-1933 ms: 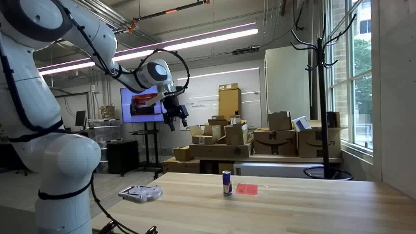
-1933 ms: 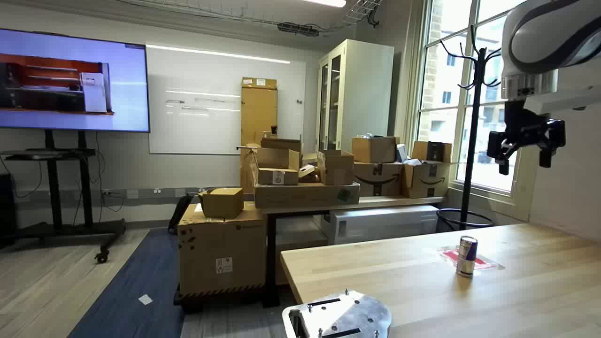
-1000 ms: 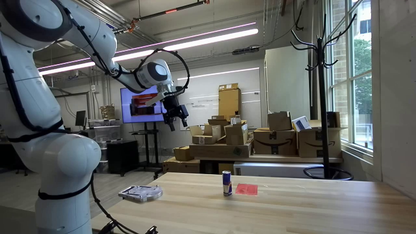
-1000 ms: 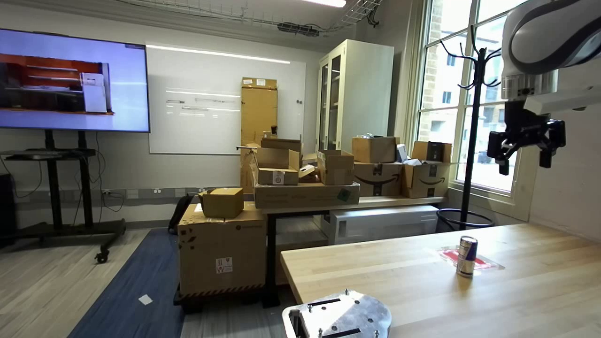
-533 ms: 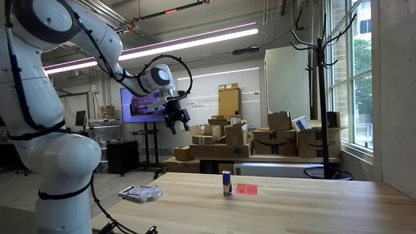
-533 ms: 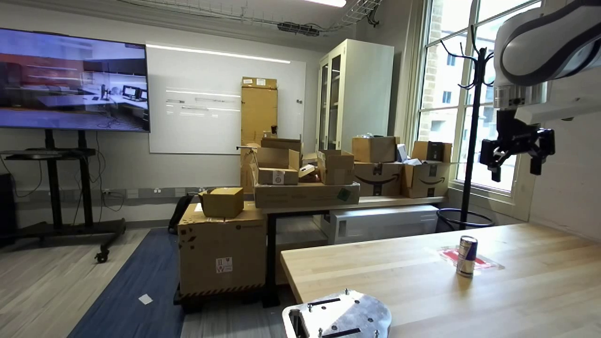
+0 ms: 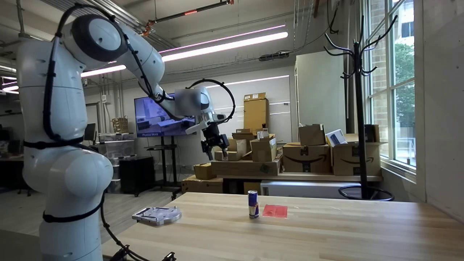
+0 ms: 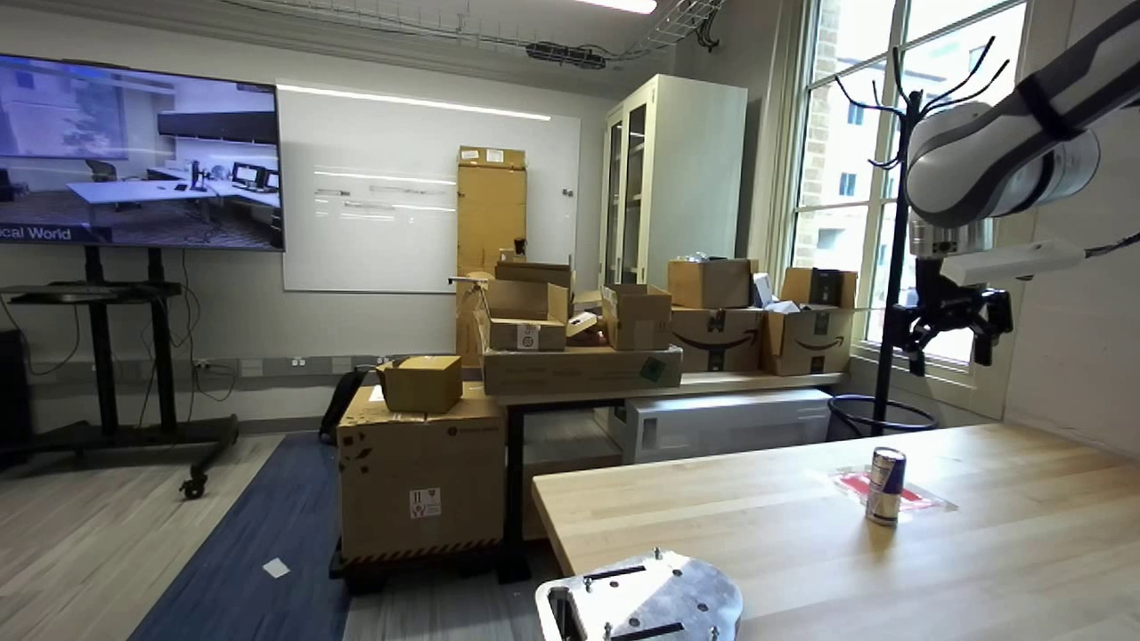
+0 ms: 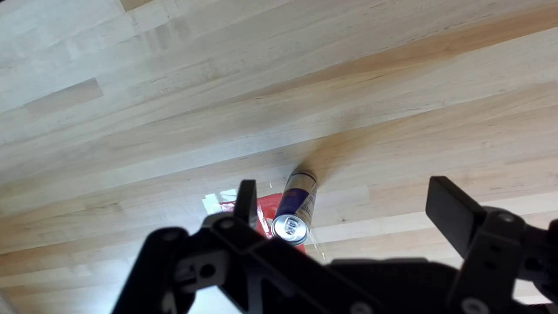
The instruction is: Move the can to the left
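Standing upright, the can (image 9: 296, 206) sits well below the wide-parted, empty jaws.

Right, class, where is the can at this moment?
In an exterior view, the can stands upright on the wooden table, in the picture just left of the flat red patch. The wrist view shows it below centre.

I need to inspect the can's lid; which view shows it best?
The wrist view: it looks down on the can, showing the round lid with its pull tab. Both exterior views show the upright can mostly side-on, its lid a thin sliver.
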`<state>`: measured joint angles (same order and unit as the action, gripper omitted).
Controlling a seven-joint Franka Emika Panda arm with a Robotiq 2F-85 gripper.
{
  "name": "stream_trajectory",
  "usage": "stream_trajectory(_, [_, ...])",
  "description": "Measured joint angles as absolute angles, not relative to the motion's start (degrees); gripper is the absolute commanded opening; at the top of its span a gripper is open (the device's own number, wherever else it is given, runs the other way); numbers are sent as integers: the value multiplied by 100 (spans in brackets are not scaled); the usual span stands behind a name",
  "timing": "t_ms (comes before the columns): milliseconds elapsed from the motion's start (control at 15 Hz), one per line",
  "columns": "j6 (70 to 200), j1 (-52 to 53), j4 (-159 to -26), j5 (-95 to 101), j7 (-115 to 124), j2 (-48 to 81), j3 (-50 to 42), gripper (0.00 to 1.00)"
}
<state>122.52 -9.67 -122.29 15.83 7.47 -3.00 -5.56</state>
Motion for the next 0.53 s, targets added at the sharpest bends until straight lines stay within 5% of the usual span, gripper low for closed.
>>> stream_trajectory(533, [12500,-1148,-10954,293,-557,1301,-1027,100])
